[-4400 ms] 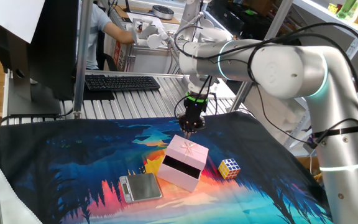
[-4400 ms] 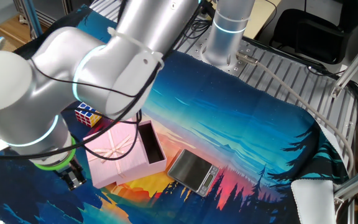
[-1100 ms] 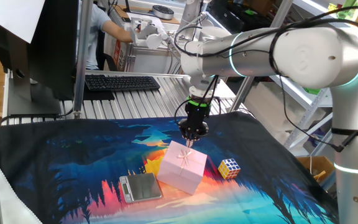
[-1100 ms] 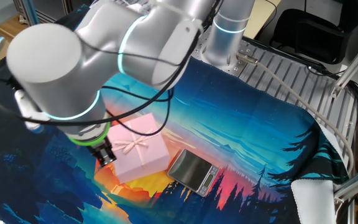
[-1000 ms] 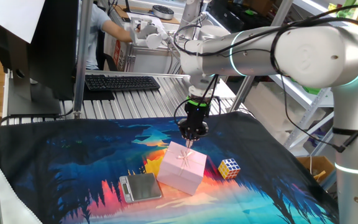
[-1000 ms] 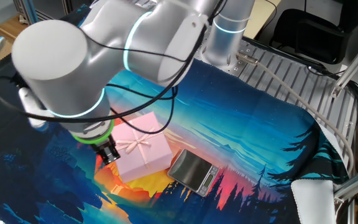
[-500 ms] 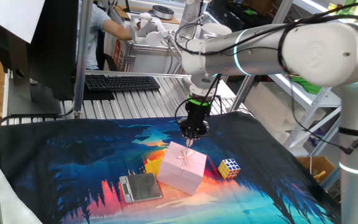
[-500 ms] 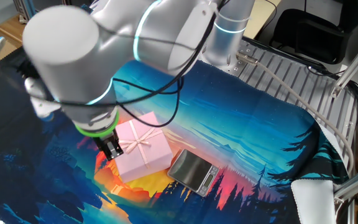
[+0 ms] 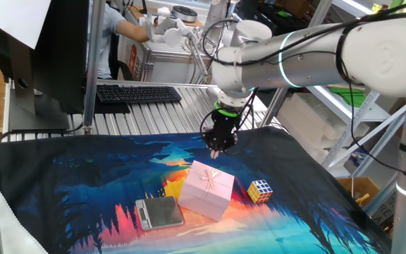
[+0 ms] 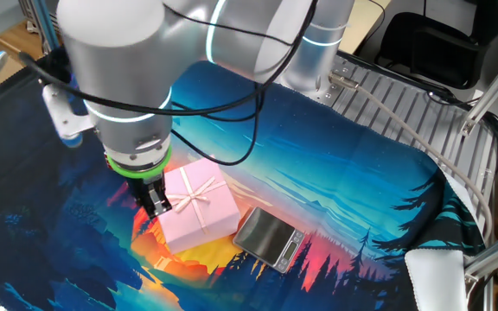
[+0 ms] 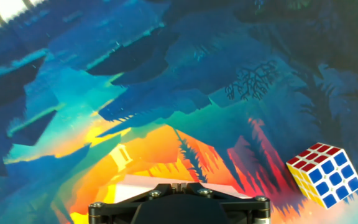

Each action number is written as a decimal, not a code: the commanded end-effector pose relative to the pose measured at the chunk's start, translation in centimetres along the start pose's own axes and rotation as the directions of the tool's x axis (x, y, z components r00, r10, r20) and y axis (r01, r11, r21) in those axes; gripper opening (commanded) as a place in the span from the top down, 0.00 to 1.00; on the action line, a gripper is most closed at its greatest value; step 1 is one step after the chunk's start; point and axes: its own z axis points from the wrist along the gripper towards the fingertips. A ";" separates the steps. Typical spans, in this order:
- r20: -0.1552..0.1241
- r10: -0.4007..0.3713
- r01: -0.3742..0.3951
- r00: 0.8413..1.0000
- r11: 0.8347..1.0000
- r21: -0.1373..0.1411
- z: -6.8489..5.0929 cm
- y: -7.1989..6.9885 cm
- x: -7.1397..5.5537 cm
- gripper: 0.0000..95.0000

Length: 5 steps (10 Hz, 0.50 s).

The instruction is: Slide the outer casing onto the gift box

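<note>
The outer casing (image 9: 206, 189) is a pale pink sleeve with a bow mark on top, lying on the colourful mat; it also shows in the other fixed view (image 10: 199, 206). No dark opening shows, and the gift box is hidden inside it. My gripper (image 9: 216, 149) is shut and empty, its tips a little above the casing's far edge. In the other fixed view the gripper (image 10: 158, 206) hangs at the casing's left side. In the hand view the fingertips (image 11: 180, 185) are pressed together over a pale strip of the casing (image 11: 135, 186).
A multicoloured puzzle cube (image 9: 260, 190) sits right of the casing, also in the hand view (image 11: 325, 173). A flat grey square device (image 9: 159, 212) lies at its front left, touching or nearly so (image 10: 268, 238). A keyboard (image 9: 138, 93) lies behind the mat.
The dark open end of the gift box seen 4.4 s ago no longer shows; the casing now covers it. In the last second my shut gripper has lifted slightly off the casing's far edge.
</note>
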 end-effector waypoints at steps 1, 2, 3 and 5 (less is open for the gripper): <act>0.055 0.021 -0.018 0.998 0.999 -0.045 -0.2 -0.1 0.2 1.00; 0.063 0.024 -0.021 0.998 0.998 -0.056 -0.2 -0.1 0.2 1.00; 0.077 0.027 -0.022 0.997 0.998 -0.065 -0.2 -0.1 0.2 1.00; 0.104 0.035 -0.026 0.994 0.996 -0.079 -0.2 -0.1 0.2 1.00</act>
